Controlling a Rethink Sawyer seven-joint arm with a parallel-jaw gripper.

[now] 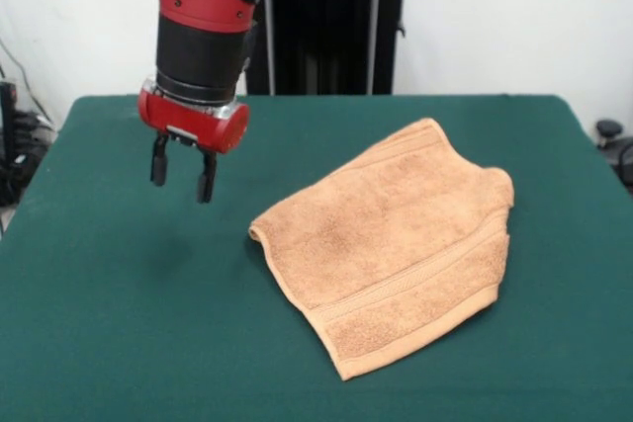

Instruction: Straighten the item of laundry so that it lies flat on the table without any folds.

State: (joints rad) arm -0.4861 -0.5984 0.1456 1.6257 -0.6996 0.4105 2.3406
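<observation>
we see the tan towel lying on the green table, right of centre and about midway between the near edge and the far one. its left edge looks rolled or folded under, and the right corner is bunched, though we can't tell how many layers. a woven band runs near its near hem. the gripper hangs above the table toward the far left corner, well apart from the towel, fingers apart and empty.
</observation>
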